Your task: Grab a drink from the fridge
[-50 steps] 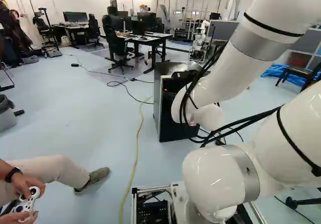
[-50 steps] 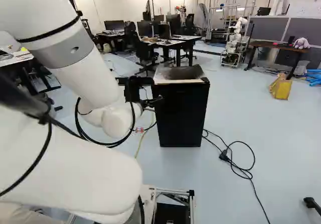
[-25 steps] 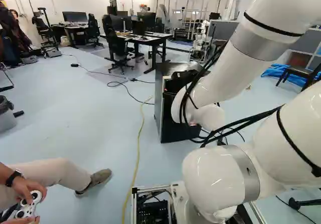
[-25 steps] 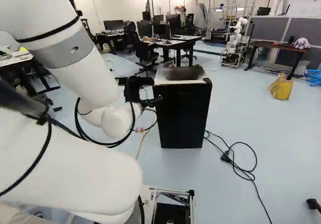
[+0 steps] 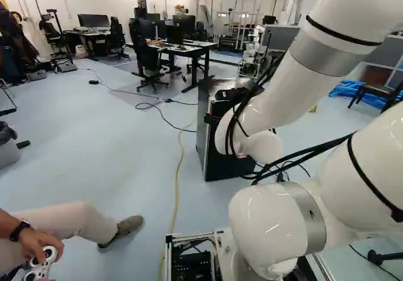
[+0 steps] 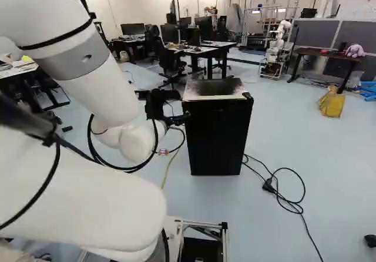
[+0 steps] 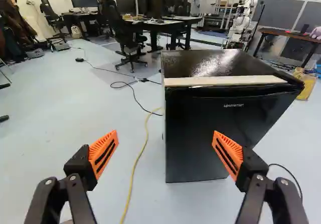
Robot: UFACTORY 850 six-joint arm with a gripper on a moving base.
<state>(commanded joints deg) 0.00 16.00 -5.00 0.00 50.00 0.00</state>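
Smooth floor (image 7: 65,133), boxy fridge (image 7: 195,138) (glossy black)

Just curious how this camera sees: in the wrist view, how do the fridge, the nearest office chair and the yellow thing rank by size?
Largest to smallest:
1. Fridge, clearly largest
2. Office chair
3. Yellow thing

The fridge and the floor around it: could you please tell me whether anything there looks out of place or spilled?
Mainly the black cord: it lies in loose loops on the floor beside the fridge, where it might get snagged. The fridge stands upright and looks shut, and no spill shows.
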